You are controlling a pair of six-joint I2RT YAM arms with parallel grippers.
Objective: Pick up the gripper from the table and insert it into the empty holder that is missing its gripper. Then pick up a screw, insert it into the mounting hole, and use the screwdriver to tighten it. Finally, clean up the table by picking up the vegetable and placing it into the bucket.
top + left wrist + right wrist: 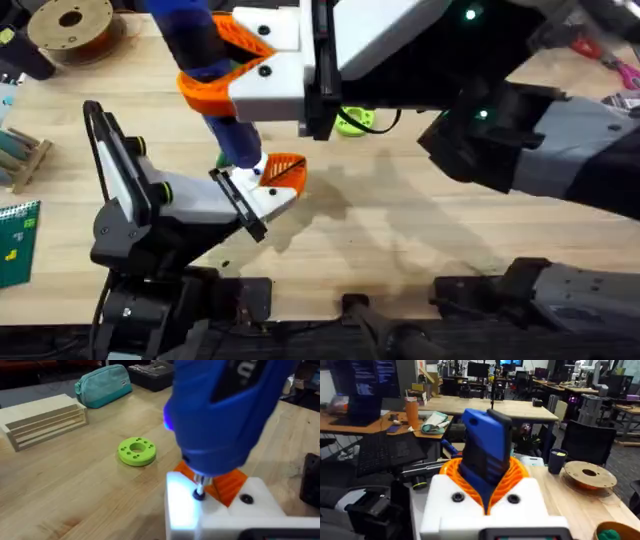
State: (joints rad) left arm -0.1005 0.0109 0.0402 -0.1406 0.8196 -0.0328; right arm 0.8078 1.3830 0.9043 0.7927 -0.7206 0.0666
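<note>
My right gripper point(238, 62), white blocks with orange ribbed pads, reaches across the table and is shut on the blue screwdriver point(222, 100). In the right wrist view the screwdriver point(485, 455) stands upright between the pads of that gripper point(487, 487). Its thin bit point(199, 491) presses down on the white holder point(187, 510), which is a finger block of my left gripper point(283, 176). An orange gripper wedge point(231, 482) sits in the block just behind the bit. The left gripper point(215, 482) looks shut with nothing held. The bit hides the screw. The bucket's yellow-brown rim point(620, 529) shows at one corner.
A bright green disc point(136, 451) lies on the table beside the screwdriver, also seen as the disc point(352, 121) under the right arm. A wooden rack point(42, 421), a teal pouch point(102, 385) and a brown filament spool point(70, 22) stand farther off.
</note>
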